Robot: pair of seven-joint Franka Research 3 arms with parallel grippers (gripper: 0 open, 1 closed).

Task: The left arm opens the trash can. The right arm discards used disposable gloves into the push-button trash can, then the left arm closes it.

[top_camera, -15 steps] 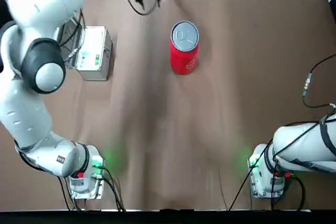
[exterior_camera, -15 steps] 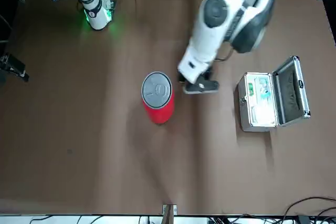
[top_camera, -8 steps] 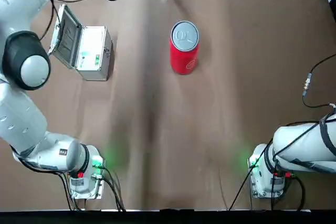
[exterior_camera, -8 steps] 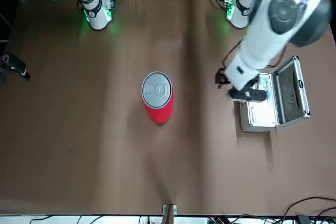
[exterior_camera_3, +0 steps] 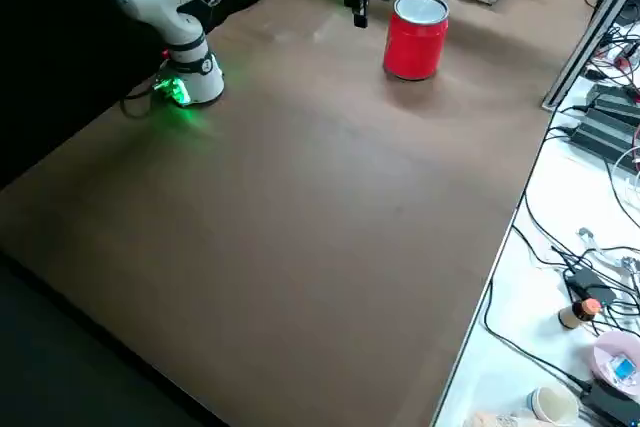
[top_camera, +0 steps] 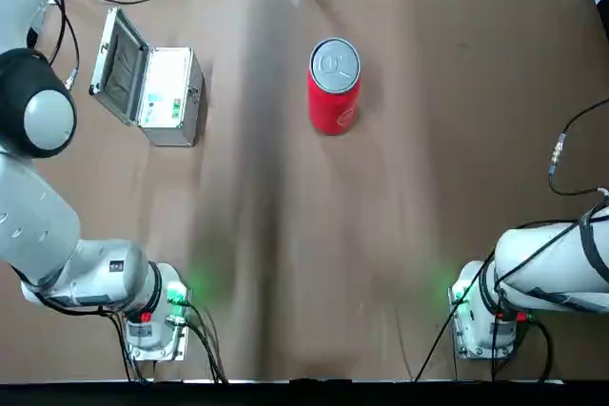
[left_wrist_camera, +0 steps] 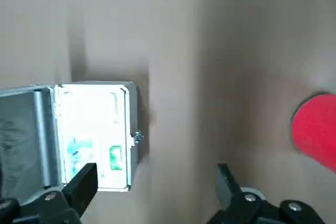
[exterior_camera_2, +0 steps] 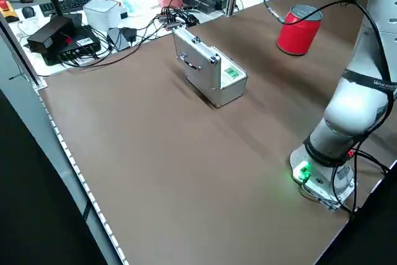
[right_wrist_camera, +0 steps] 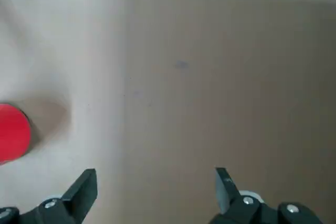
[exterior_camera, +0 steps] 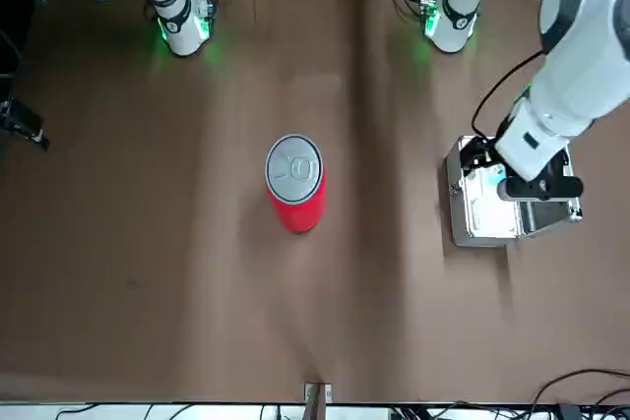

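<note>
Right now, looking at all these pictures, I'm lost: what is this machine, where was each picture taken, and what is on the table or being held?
It's two robot arms mounted at one table. One picture looks down from overhead, one faces the robot, two look in from the sides, and two come from cameras on the wrists.

On the table stand a red bin with its grey lid shut, and a silver case, lid open. The left gripper hovers by the case; the right gripper is off to the robot's right. Both are open, with nothing between their fingers.
</note>
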